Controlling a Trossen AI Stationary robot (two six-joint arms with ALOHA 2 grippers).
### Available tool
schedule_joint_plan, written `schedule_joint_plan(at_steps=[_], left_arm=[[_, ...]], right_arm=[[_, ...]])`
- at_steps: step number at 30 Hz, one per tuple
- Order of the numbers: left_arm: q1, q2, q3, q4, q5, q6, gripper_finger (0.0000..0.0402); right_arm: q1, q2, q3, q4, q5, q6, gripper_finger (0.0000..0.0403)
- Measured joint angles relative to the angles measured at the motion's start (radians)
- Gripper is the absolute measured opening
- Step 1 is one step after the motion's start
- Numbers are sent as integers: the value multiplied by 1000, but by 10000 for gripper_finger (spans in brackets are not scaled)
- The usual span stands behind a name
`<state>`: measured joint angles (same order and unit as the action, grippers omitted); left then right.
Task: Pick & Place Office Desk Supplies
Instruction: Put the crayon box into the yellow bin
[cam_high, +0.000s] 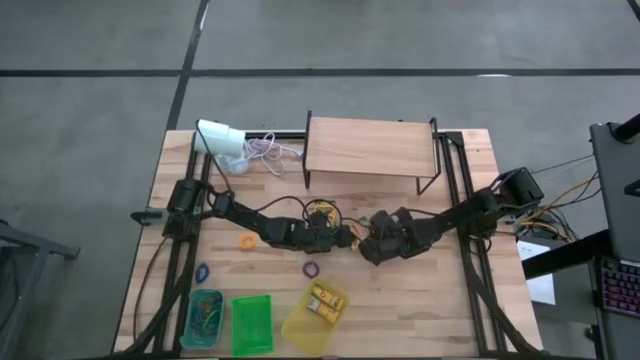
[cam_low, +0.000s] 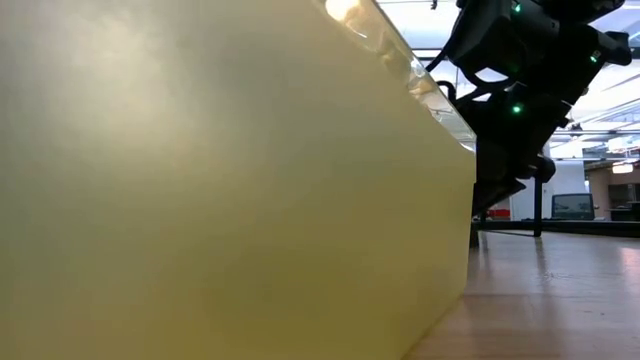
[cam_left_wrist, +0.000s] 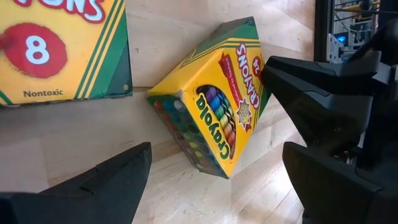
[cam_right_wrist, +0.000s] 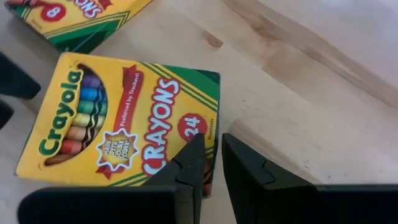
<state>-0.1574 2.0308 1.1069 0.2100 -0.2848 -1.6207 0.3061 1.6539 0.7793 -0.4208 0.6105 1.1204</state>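
A yellow-and-green 24-crayon box (cam_left_wrist: 211, 106) (cam_right_wrist: 118, 124) sits tilted on the wood at mid-table, one long edge down. My left gripper (cam_left_wrist: 214, 155) (cam_high: 338, 237) is open, with a finger on either side of the box and clear of it. My right gripper (cam_right_wrist: 212, 146) (cam_high: 362, 245) comes from the other side, shut at the box's "24" end. A second, 8-crayon box (cam_left_wrist: 56, 50) (cam_right_wrist: 81, 15) lies flat just beyond. Orange (cam_high: 247, 241), purple (cam_high: 310, 268) and blue (cam_high: 203, 271) band loops lie on the table. My right gripper has the 24-crayon box by the corner of its "24" end (cam_right_wrist: 210, 134), seen also in the left wrist view (cam_left_wrist: 258, 74). One finger (cam_right_wrist: 189, 165) lies over the printed face, the other (cam_right_wrist: 249, 168) just past the end edge. The fingers slant down from the table's right. The box is tilted, its lower long edge (cam_left_wrist: 186, 149) on the table.
Three bins stand at the near edge: teal (cam_high: 190, 325) holding bands, green (cam_high: 252, 325), and yellow (cam_high: 300, 330) holding a crayon box (cam_high: 325, 302); the yellow wall (cam_low: 230, 200) fills the low view. A wooden shelf (cam_high: 370, 148) and a white cylinder (cam_high: 222, 140) with its cord stand at the far side.
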Motion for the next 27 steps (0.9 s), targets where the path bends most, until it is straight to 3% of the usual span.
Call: schedule_joint_plan(at_steps=[8, 19, 27], left_arm=[[0, 0, 0, 3, 0, 0, 366], [-1, 0, 0, 3, 0, 0, 366], [-2, 0, 0, 2, 3, 1, 366]], right_arm=[[0, -5, 14, 1, -32, -133, 52], [-6, -9, 13, -7, -81, -72, 52], [-12, -12, 13, -128, -84, 12, 52]])
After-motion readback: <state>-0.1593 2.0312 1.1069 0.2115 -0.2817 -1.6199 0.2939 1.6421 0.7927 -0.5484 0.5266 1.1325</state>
